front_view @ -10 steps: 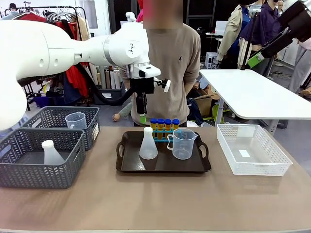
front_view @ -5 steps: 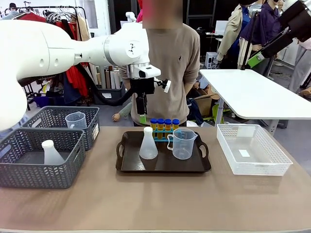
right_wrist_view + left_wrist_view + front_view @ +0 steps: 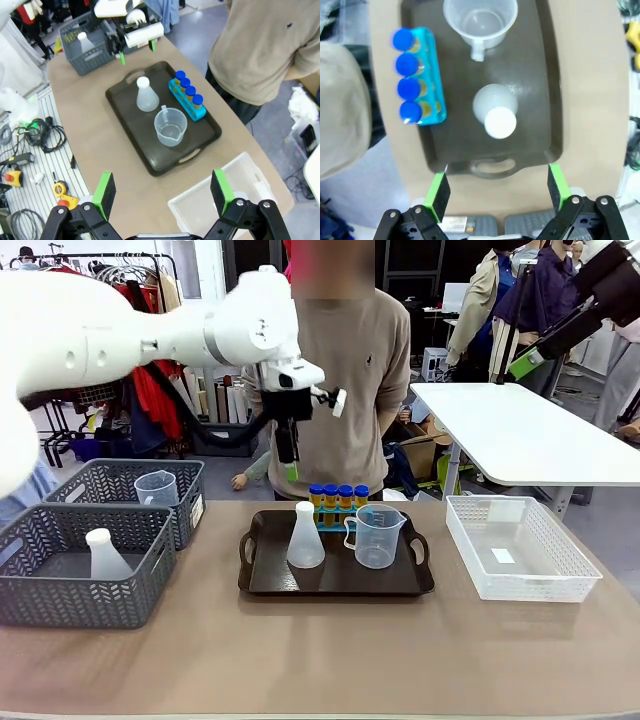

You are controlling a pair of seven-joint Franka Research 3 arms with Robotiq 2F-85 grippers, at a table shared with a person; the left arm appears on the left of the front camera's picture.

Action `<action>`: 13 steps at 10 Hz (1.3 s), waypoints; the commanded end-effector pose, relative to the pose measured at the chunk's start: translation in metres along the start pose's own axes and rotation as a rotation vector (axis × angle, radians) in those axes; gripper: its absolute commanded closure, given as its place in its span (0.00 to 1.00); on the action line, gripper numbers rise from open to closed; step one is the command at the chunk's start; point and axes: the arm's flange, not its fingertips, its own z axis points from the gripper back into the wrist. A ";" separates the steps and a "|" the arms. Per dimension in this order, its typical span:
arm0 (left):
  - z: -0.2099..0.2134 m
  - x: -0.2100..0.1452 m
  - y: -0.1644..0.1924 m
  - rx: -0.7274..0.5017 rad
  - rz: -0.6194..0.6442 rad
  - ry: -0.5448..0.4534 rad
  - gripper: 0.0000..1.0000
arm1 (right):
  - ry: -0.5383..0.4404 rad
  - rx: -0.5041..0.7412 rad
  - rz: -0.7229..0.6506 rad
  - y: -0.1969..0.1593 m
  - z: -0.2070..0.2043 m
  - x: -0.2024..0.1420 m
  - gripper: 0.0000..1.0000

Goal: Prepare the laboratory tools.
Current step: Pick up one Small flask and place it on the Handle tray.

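Rising higher above the tray [image 3: 262, 580], left end effector [image 3: 290, 472] open.

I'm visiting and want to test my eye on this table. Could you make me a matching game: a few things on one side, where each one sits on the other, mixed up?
Things:
1. conical flask
2. measuring beaker
3. blue-capped tubes
4. white mesh basket

Places:
A. in the small blue rack at the tray's far edge
B. on the bare table, right of the tray
C. on the dark tray, left part
D. on the dark tray, right part

Pairs: 1-C, 2-D, 3-A, 4-B
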 end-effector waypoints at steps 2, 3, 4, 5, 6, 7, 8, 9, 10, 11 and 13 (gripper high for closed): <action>0.044 -0.051 -0.048 0.068 0.050 -0.108 0.00 | -0.008 0.006 0.004 0.000 0.001 0.001 0.00; 0.063 -0.071 -0.057 0.079 0.071 -0.169 0.00 | -0.008 0.006 0.004 0.000 0.001 0.001 0.00; 0.082 -0.091 -0.063 0.103 0.095 -0.231 0.00 | -0.008 0.006 0.004 0.000 0.001 0.001 0.00; 0.105 -0.108 -0.074 0.116 0.120 -0.311 0.00 | -0.008 0.006 0.004 0.000 0.001 0.001 0.00; 0.123 -0.118 -0.083 0.159 0.149 -0.364 0.00 | -0.008 0.006 0.004 0.000 0.001 0.001 0.00; 0.138 -0.132 -0.090 0.200 0.175 -0.399 0.00 | -0.008 0.006 0.004 0.000 0.001 0.001 0.00; 0.150 -0.144 -0.099 0.240 0.208 -0.415 0.00 | -0.008 0.006 0.004 0.000 0.001 0.001 0.00; 0.160 -0.154 -0.104 0.268 0.232 -0.450 0.00 | -0.008 0.006 0.004 0.000 0.001 0.001 0.00; 0.166 -0.162 -0.107 0.294 0.256 -0.464 0.00 | -0.008 0.006 0.004 0.000 0.001 0.001 0.00; 0.176 -0.172 -0.109 0.314 0.267 -0.480 0.00 | -0.008 0.006 0.004 0.000 0.001 0.001 0.00; 0.193 -0.189 -0.116 0.325 0.229 -0.569 0.00 | -0.008 0.006 0.004 0.000 0.001 0.001 0.00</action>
